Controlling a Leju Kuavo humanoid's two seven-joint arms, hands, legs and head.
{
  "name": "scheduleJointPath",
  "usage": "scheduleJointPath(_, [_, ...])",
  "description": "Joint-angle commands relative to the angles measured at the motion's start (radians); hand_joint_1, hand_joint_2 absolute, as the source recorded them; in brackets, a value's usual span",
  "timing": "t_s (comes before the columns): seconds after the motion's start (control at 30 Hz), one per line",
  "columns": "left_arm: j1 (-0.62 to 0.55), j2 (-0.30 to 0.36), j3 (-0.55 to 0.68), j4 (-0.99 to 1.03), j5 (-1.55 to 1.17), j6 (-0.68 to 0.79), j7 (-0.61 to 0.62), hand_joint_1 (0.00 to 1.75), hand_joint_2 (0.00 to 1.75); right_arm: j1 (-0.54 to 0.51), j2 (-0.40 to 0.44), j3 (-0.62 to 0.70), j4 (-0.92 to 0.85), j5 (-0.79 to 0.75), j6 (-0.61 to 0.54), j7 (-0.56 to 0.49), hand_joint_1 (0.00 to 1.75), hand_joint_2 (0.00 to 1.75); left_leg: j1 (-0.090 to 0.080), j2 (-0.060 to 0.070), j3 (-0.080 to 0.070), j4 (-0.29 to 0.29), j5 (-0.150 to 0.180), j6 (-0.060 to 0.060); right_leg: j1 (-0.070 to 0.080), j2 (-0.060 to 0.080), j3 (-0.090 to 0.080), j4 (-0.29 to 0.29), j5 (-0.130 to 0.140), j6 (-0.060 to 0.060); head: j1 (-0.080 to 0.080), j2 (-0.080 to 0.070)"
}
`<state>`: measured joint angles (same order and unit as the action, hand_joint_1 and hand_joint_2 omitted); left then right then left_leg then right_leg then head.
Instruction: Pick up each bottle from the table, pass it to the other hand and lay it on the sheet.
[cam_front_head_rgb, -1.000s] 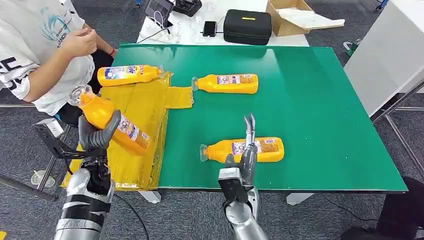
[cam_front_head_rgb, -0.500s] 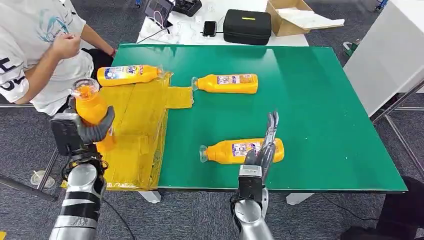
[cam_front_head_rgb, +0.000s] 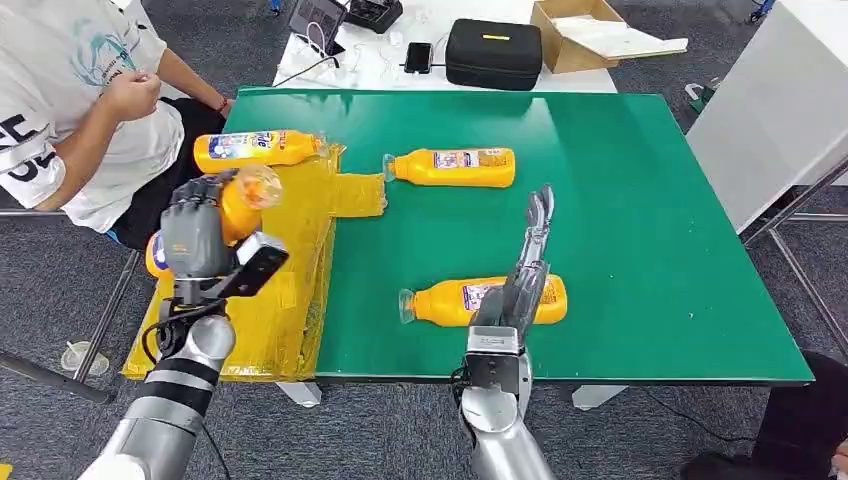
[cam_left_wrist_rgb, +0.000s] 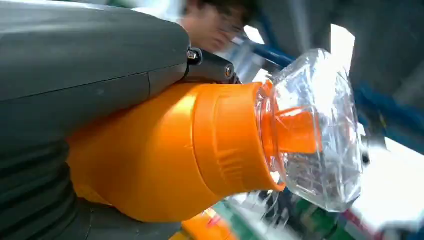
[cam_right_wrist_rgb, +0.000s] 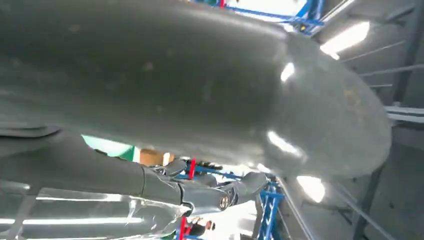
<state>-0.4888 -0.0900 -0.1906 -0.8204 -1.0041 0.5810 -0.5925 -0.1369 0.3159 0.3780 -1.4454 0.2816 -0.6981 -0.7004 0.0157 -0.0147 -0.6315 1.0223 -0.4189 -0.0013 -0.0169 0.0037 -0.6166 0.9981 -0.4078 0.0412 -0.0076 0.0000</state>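
My left hand (cam_front_head_rgb: 195, 238) grips an orange bottle (cam_front_head_rgb: 240, 205) over the left side of the yellow sheet (cam_front_head_rgb: 295, 240), its clear-wrapped cap pointing up and to the right. In the left wrist view the same bottle (cam_left_wrist_rgb: 200, 150) sits in that hand (cam_left_wrist_rgb: 75, 60). A second bottle (cam_front_head_rgb: 255, 150) lies at the sheet's far end. A third bottle (cam_front_head_rgb: 455, 167) lies on the green table (cam_front_head_rgb: 640, 220) beside the sheet. A fourth bottle (cam_front_head_rgb: 445, 302) lies near the front edge. My right hand (cam_front_head_rgb: 525, 270) stands in front of it, fingers straight and holding nothing; it also appears in the right wrist view (cam_right_wrist_rgb: 175, 85).
A person (cam_front_head_rgb: 70, 110) sits close at the table's left, beside the sheet. Behind the green table stands a white table with a black case (cam_front_head_rgb: 494, 52), a cardboard box (cam_front_head_rgb: 590, 30) and a phone (cam_front_head_rgb: 419, 56). A white cabinet (cam_front_head_rgb: 780, 110) is at the right.
My left hand has turned over with its bottle, so the cap now points right over the sheet. My right hand has shifted right and risen slightly above the front bottle.
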Motion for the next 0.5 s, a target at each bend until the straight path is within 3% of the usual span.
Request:
scheduleJointPath(0.03, [-0.079,0.082,-0.194,0.35,-0.129,-0.025,0.026,1.75,1.75,-0.06,-0.077,0.097,0.064,-0.054,0.002,0.002,0.0,0.0,0.0,0.003,0.006,-0.002,-0.001,0.001,0.001,0.001,0.006,-0.003,0.0,-0.002,0.0,0.0])
scheduleJointPath(0.07, [-0.086,0.094,-0.23,0.376,-0.197,-0.013,0.077,1.75,1.75,-0.062,-0.079,0.102,0.07,-0.068,0.009,0.002,0.0,0.0,0.001,0.004,0.008,-0.002,-0.002,0.001,0.001,0.002,0.007,-0.003,0.0,-0.002,0.0,0.0])
scheduleJointPath(0.5, [-0.084,0.124,-0.241,0.444,-0.22,-0.111,0.086,1.75,1.75,-0.06,-0.065,0.099,0.124,-0.072,0.05,0.002,0.0,0.0,0.002,0.002,0.004,-0.001,-0.001,0.001,0.002,0.001,0.004,-0.002,0.0,-0.002,0.0,0.0])
